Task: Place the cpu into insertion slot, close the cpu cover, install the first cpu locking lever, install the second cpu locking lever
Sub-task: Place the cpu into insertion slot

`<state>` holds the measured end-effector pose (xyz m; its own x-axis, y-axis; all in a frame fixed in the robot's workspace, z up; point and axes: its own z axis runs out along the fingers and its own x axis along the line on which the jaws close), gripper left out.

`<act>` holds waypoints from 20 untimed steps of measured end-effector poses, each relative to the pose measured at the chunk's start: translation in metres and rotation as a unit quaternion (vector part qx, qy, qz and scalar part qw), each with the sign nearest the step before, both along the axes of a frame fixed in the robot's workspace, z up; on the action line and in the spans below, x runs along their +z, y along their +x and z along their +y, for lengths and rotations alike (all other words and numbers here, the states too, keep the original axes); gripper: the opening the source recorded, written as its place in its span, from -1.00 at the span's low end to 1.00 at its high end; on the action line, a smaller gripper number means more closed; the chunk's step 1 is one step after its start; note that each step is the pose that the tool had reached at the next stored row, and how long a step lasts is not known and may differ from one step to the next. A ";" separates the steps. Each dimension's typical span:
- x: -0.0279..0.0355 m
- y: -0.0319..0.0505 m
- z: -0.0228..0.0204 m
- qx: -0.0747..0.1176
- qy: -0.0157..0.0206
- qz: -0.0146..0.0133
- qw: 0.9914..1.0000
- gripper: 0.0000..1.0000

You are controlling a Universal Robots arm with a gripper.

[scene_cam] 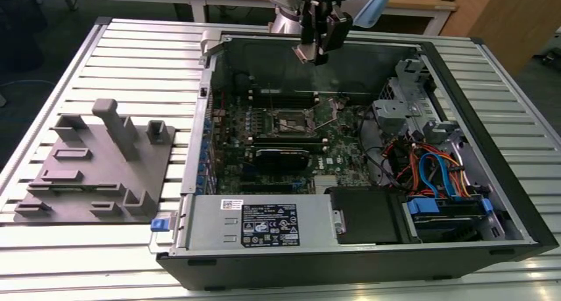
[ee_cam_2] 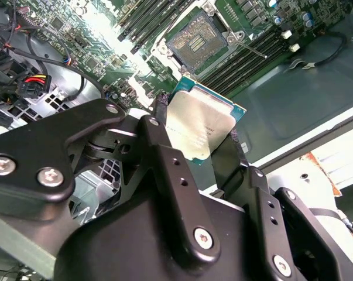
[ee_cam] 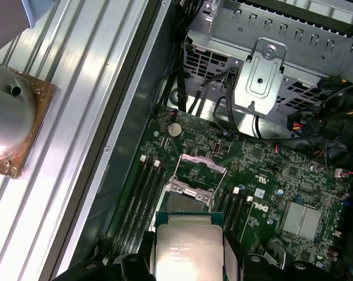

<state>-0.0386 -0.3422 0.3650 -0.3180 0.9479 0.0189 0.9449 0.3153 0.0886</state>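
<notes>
Black two-finger gripper [scene_cam: 314, 54] hangs over the open black computer case [scene_cam: 351, 271], above the case edge opposite the grey power-supply box [scene_cam: 254, 223]. Its fingers [ee_cam_2: 167, 164] are pressed against opposite sides of the cpu [ee_cam_2: 202, 126], a small flat square chip with a dull silver-grey metal top and a green rim. The chip is held in the air, clear of the green motherboard [scene_cam: 232, 153]. On that board, in both wrist views, lies the insertion slot [ee_cam: 188, 203], a small square black socket with a silvery metal rim, its contact field exposed, between rows of long black memory slots [ee_cam: 142, 193]. The cpu cover [ee_cam: 198, 168], a thin square silvery frame plate with a large window, stands swung up from one edge of the socket. The case rests on a slatted aluminium bench [scene_cam: 131, 58]. A grey moulded fixture plate [scene_cam: 96, 173] lies near the bench's edge at the exterior view's left.
</notes>
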 end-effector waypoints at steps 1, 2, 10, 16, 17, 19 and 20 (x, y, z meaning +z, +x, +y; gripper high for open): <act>0.0000 0.0000 0.0000 0.000 0.000 0.000 1.000 0.08; 0.0000 0.0000 0.0000 0.000 0.000 0.000 1.000 0.08; 0.0000 0.0000 0.0000 -0.002 0.000 0.000 1.000 0.08; -0.0007 0.0000 0.0000 -0.048 0.000 0.000 0.999 0.08; -0.0010 0.0000 0.0000 -0.057 0.000 0.000 0.998 0.08; -0.0019 0.0000 0.0000 -0.069 0.000 0.000 0.998 0.08; -0.0025 0.0000 0.0000 -0.074 0.000 0.000 0.997 0.08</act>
<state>-0.0386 -0.3422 0.3625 -0.1755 0.9843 0.0188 0.9809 0.1732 0.0884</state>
